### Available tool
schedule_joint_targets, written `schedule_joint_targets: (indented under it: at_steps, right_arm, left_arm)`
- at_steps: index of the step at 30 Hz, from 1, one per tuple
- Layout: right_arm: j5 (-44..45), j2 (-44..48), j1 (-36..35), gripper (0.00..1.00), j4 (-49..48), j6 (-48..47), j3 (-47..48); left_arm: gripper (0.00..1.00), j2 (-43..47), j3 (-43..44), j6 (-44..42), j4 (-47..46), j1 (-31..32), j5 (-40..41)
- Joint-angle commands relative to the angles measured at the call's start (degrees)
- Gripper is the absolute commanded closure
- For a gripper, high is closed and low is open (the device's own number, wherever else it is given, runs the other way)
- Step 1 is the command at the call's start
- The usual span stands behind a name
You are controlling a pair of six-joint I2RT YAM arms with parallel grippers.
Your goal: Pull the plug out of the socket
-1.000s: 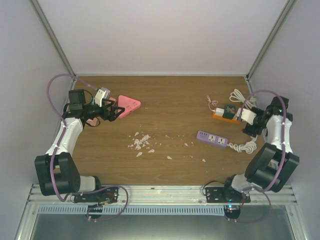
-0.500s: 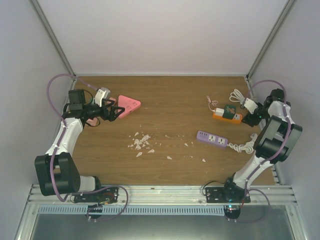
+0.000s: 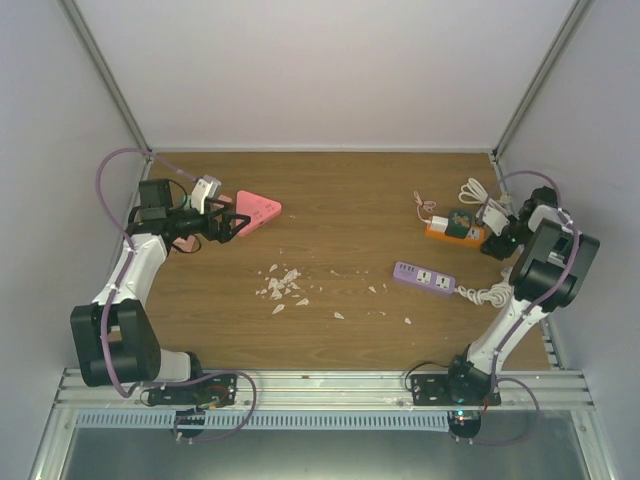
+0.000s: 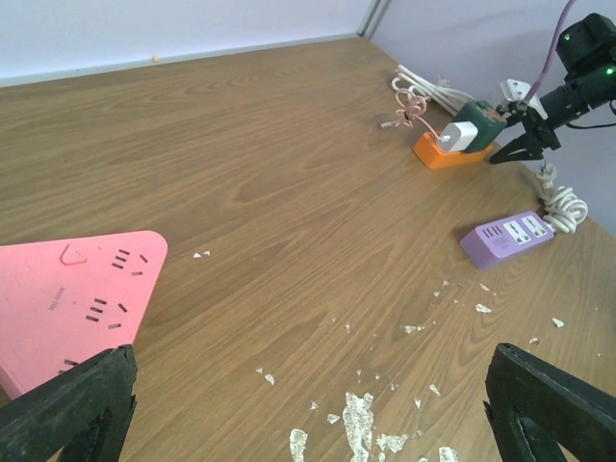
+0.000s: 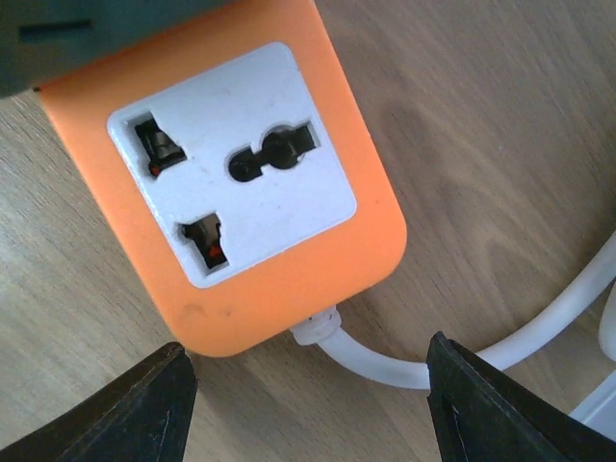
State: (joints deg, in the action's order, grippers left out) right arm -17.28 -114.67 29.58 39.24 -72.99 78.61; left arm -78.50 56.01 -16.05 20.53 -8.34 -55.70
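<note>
The orange socket (image 3: 438, 233) lies at the table's right rear, with a dark green plug (image 3: 460, 225) and a white plug (image 3: 442, 222) seated in it. In the right wrist view the socket (image 5: 250, 192) fills the upper left. One outlet is empty, the green plug (image 5: 96, 38) sits at the top left, and a white cord (image 5: 385, 361) leaves the near end. My right gripper (image 5: 308, 409) is open, its fingers either side of that cord end and touching nothing. My left gripper (image 4: 308, 423) is wide open far to the left, over a pink strip.
A purple power strip (image 3: 424, 276) with a coiled white cord (image 3: 487, 294) lies in front of the socket. A pink triangular strip (image 3: 257, 210) sits by the left gripper. White flecks (image 3: 282, 285) dot the middle. The enclosure's right wall stands close behind the right arm.
The right arm has moved its elbow forward and brought its gripper to the socket's cord end, with the jaws narrowing. The left arm has not moved.
</note>
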Motion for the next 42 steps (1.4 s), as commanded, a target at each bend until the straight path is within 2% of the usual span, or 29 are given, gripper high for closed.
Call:
schedule_joint_targets:
  at_steps: [1, 10, 20, 27, 38, 42]
  right_arm:
    - [-0.2, -1.2, -1.2, 0.33, -1.9, 0.4, -1.0]
    - [-6.2, 1.9, -7.0, 0.35, -2.2, 2.5, -5.6]
    - [-11.6, 6.2, -18.6, 0.36, -5.2, 7.8, -12.0]
    - [-17.9, 9.6, -21.2, 0.36, -1.3, 9.1, -10.1]
    - [-6.8, 8.8, -19.7, 0.4, -5.8, 11.6, -9.2]
    - [-6.0, 7.6, -19.7, 0.37, -6.5, 9.9, -9.7]
  left_arm:
    - [0.01, -0.7, 0.9, -0.1, -2.1, 0.2, -1.5]
    - [0.01, -1.1, 1.0, -0.1, -2.1, 0.1, -1.4]
    - [0.01, -1.7, 1.4, 0.1, -1.6, 0.2, -1.3]
    - [0.01, -1.4, 1.3, -0.1, -1.4, 0.2, -1.1]
    - [0.01, -1.2, 1.2, -0.2, -1.5, 0.1, -1.3]
    - [0.01, -1.2, 1.1, -0.2, -1.6, 0.1, -1.4]
